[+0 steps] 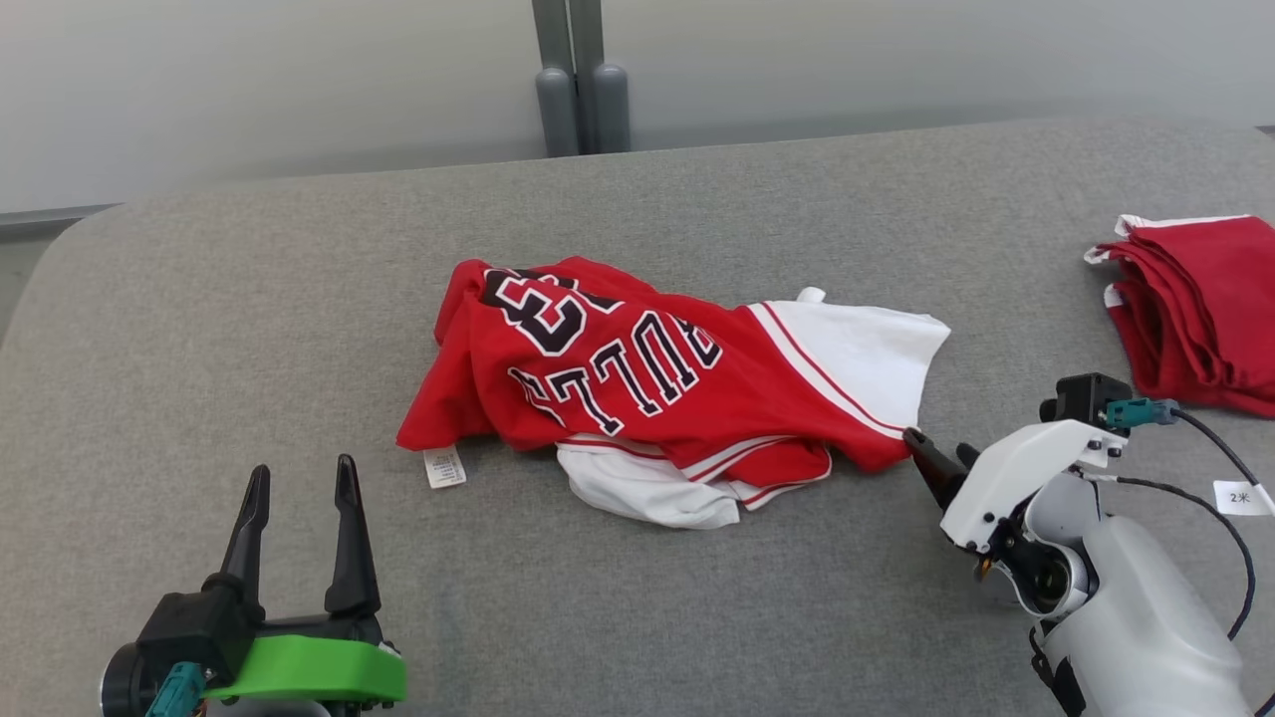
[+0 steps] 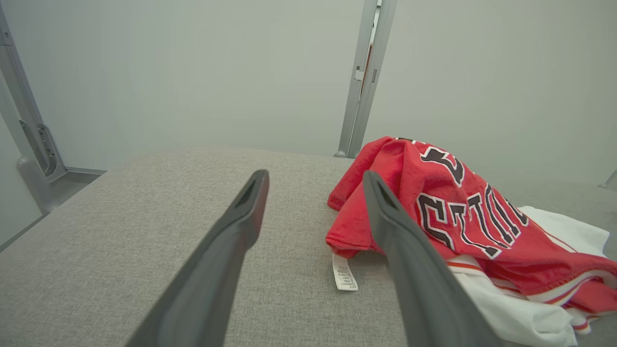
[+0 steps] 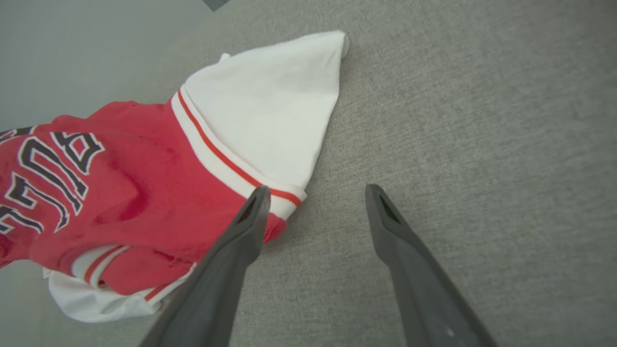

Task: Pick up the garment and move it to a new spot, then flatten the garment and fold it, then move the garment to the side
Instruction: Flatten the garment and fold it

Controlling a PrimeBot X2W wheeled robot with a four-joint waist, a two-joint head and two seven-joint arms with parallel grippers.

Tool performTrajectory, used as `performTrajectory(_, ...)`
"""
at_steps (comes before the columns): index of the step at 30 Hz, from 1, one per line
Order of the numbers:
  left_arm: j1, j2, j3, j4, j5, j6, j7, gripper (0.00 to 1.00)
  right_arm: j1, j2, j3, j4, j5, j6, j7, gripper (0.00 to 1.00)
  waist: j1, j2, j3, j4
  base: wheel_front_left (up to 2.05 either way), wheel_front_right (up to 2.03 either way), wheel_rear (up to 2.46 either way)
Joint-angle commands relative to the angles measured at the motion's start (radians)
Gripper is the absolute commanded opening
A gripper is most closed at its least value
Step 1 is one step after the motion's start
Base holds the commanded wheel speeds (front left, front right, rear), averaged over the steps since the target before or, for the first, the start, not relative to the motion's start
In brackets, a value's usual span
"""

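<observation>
A crumpled red and white garment (image 1: 657,383) with black lettering lies in the middle of the grey padded table (image 1: 249,289), a white label at its near left corner. My left gripper (image 1: 302,480) stands open near the front left, short of the garment (image 2: 458,212), nothing between its fingers. My right gripper (image 1: 936,450) is open at the garment's right edge. In the right wrist view the right gripper (image 3: 315,193) has one fingertip over the red hem of the garment (image 3: 154,188) and the other over bare cloth surface.
A folded stack of red clothes (image 1: 1200,304) lies at the table's right edge. Behind the table are a pale wall and a grey post (image 1: 580,80). A cable with a small tag (image 1: 1240,496) trails by the right arm.
</observation>
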State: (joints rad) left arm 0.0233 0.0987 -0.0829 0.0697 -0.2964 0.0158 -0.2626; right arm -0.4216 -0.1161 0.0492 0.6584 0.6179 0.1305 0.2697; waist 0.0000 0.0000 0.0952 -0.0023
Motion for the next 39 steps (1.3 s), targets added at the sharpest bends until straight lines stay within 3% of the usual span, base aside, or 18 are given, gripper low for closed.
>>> performTrajectory(1,-0.020,-0.003,0.001,0.003,0.011,-0.006,-0.003,1.00,-0.014,0.006,-0.009,0.018,0.017,0.001,0.020,1.00,0.0000,0.0000,0.007,0.035,0.00,0.00,0.00)
performTrajectory(9,-0.025,-0.010,0.004,0.020,0.017,-0.019,-0.003,1.00,-0.040,0.020,-0.051,0.090,0.065,0.001,0.031,1.00,0.0000,0.0000,0.010,0.092,0.00,0.00,0.00)
performTrajectory(10,-0.025,-0.010,0.004,0.022,0.017,-0.021,-0.003,1.00,-0.044,0.020,-0.053,0.096,0.068,0.001,0.027,0.94,0.0000,0.0000,0.010,0.097,0.00,0.00,0.00)
performTrajectory(12,-0.026,-0.012,0.006,0.027,0.018,-0.024,-0.003,1.00,-0.051,0.017,-0.055,0.102,0.068,0.001,0.011,0.02,0.0000,0.0000,0.010,0.105,0.00,0.00,0.00)
performTrajectory(20,-0.028,-0.020,0.005,0.033,0.021,-0.034,-0.003,1.00,-0.084,-0.025,-0.052,0.056,0.063,0.001,-0.086,0.00,0.0000,0.0000,0.023,0.125,0.00,0.00,0.00)
performTrajectory(27,-0.066,-0.032,-0.014,0.028,0.023,-0.049,-0.003,1.00,-0.217,-0.121,-0.085,-0.011,0.065,0.001,-0.115,0.00,0.0000,0.0000,0.101,0.170,0.00,0.00,0.00)
performTrajectory(35,-0.145,-0.044,-0.059,0.037,0.010,-0.061,-0.003,1.00,-0.478,-0.274,-0.088,0.116,-0.012,0.001,-0.097,0.00,0.0000,0.0000,0.235,0.272,0.00,0.00,0.00)
performTrajectory(39,-0.175,-0.047,-0.073,0.045,0.002,-0.065,-0.003,1.00,-0.578,-0.315,-0.066,0.211,-0.060,0.001,-0.129,0.00,0.0000,0.0000,0.274,0.311,0.00,0.00,0.00)
